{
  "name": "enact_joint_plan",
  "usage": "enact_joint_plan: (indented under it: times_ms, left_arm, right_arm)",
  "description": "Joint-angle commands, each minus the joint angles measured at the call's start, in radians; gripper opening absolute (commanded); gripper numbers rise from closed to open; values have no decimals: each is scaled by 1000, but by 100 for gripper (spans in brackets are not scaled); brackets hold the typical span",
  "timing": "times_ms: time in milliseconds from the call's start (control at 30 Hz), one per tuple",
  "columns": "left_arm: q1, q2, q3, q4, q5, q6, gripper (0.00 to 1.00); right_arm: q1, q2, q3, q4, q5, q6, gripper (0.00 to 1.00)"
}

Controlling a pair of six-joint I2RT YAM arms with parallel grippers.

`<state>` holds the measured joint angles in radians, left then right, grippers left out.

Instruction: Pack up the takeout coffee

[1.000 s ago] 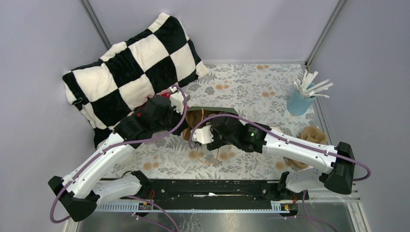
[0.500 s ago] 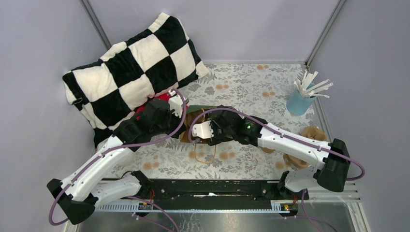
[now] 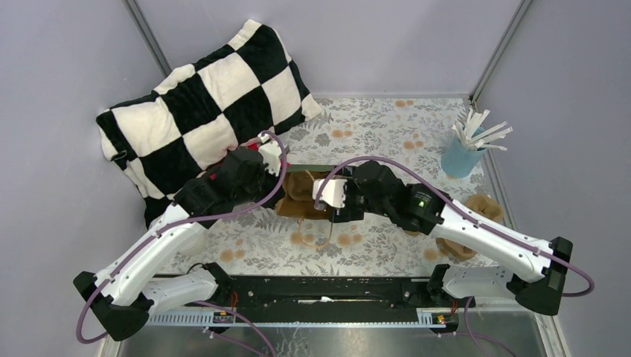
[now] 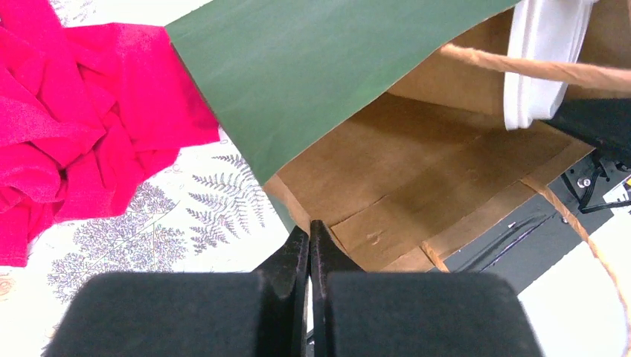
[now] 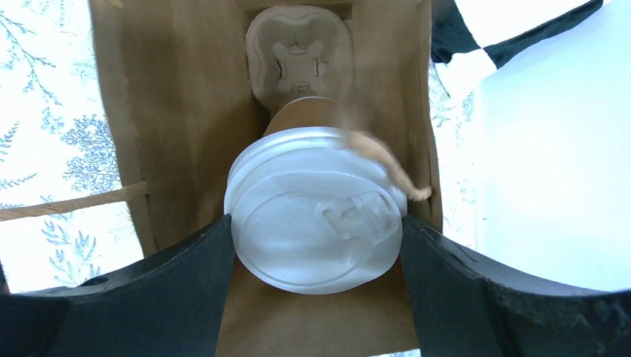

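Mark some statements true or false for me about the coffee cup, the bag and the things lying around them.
1. The right end effector grips the takeout coffee from both sides. True.
2. The paper bag has nothing in it below the cup. False: a molded cardboard carrier lies at its bottom.
3. The left end effector is wide open. False: it is shut, pinching the bag's rim.
4. A red cloth lies beside the bag. True.
5. The blue cup has tipped over. False: it stands upright, holding white sticks.
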<state>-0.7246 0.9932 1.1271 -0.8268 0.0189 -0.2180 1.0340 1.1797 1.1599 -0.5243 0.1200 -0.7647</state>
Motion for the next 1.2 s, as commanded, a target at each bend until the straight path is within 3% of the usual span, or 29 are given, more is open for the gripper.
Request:
enact_joint_plan:
  times_ms: [0,433,967,1033,1167]
  left_arm:
    - [-1,27,87,-1,1,-16,0]
    - [5,124,207,-55,94,-101,0]
    - [23,142,211,-96,142,-109,0]
    - [22,142,228,-108,113,-115,5]
    - [22,154,264,-128,92,-118,26]
  right_arm:
    - [-5,-50,-41,44,-51,35,73]
    - [-5,-189,-121,76,-83,-8,73]
    - [-5,-130,-51,72,-64,-48,73]
    - [-5,-131,-69,100,-66,-46,73]
    - [-5,-94,-55,131,-36,-7,73]
